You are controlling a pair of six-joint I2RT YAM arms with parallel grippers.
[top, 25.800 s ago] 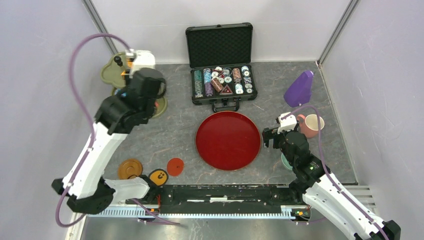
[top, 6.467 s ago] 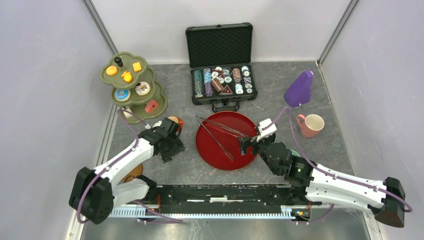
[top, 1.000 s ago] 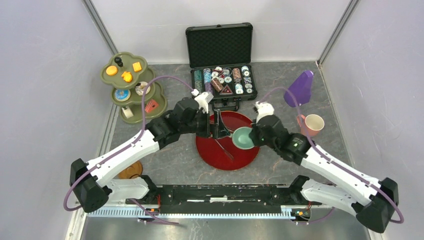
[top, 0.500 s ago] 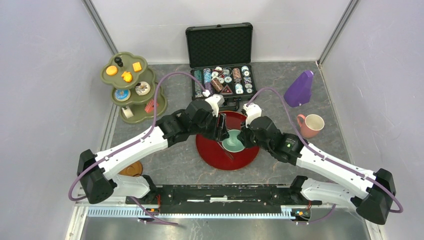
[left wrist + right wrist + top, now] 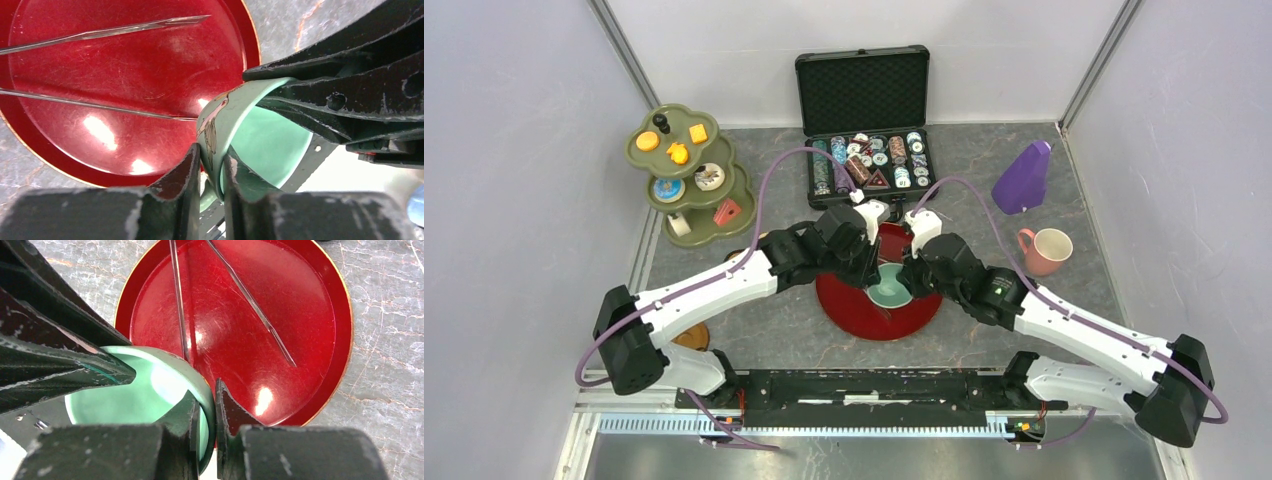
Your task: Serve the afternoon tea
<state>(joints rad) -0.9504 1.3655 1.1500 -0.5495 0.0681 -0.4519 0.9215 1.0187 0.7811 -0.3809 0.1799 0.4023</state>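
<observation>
Left claw (image 5: 210,150) narrow, pinching wall of teal cup (image 5: 890,285) at rim. Right claw (image 5: 214,390) clamped tight on opposite rim. Cup hangs between both claws, mouth up, above red tray (image 5: 916,318), mid surface (image 5: 984,160). Both arms equally near; handover likely hinges on one claw releasing.

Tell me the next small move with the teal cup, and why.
Most likely, open the right claw and back it off, leaving the teal cup to the left claw. Both claws pinch opposite sides of the cup's rim above the red tray, so the handover looks complete apart from the release.
</observation>
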